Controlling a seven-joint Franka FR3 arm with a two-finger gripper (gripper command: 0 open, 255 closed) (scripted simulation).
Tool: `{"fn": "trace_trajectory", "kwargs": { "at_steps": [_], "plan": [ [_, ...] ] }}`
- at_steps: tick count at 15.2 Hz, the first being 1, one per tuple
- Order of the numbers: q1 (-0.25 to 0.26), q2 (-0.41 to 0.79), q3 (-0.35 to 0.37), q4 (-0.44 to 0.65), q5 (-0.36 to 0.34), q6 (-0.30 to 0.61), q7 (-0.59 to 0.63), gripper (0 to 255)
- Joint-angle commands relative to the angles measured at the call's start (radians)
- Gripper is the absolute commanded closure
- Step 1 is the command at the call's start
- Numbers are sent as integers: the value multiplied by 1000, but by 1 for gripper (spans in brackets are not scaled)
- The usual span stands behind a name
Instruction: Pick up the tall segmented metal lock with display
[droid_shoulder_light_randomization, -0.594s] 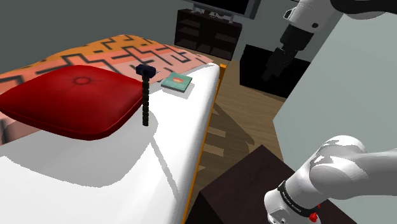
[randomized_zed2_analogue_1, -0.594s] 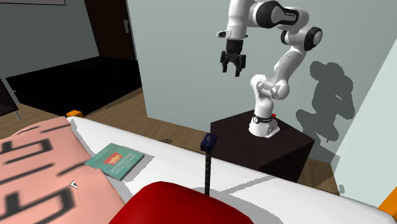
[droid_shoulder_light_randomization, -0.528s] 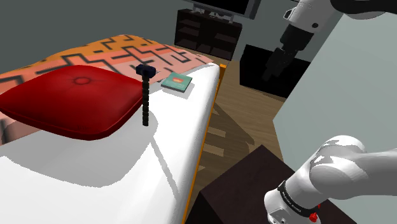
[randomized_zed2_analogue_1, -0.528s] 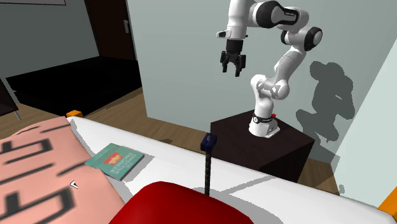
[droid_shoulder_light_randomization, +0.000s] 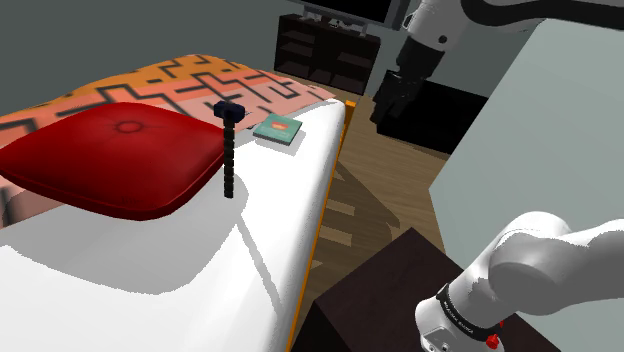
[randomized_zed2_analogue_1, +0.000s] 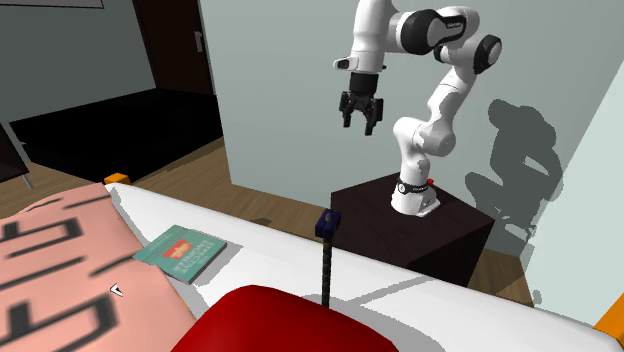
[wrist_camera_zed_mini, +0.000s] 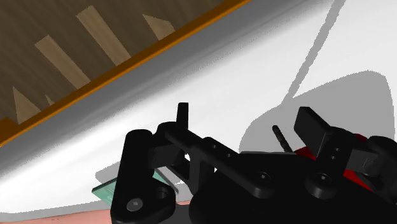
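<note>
While upright, lock on white bed.

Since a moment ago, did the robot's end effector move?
Yes. In the shoulder view the end effector has shifted left, closer to the green book lying on the bed.

Shoulder cam behind stand, 2nd cam opposite, both share bed

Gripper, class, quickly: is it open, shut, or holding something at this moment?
Gripper: open, jaws apart, holding nothing; the lock stands well apart from it, untouched.
</note>
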Motion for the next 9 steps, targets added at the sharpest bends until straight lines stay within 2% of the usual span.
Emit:
{"fn": "trace_trajectory", "kwargs": {
  "at_steps": [1,9],
  "plan": [
    [11,69,24,40,13,41,18,0],
    [43,312,114,197,27,168,89,0]
  ]
}}
